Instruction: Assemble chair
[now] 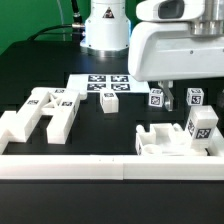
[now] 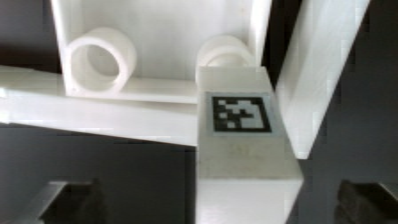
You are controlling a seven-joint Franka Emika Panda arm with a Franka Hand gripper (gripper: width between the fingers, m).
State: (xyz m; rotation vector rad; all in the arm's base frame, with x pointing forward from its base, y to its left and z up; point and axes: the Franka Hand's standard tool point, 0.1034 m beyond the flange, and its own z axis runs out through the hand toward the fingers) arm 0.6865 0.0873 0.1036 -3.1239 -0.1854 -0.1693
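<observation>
**Gripper spread wide over a tagged chair part**

Both dark fingers stand far apart and hold nothing. In the wrist view a white bar with a black-and-white tag runs between them, with a dark gap on each side. Past the tag it meets a cross bar, and beyond that is a white panel with two round openings.

In the exterior view the arm hangs over that view's right side, above the boxy seat, which lies just beside the border wall. Two tagged pegs stand on the seat's far side. A third peg sits just beside the marker board. The H-shaped frame lies flat at the exterior view's left.
</observation>
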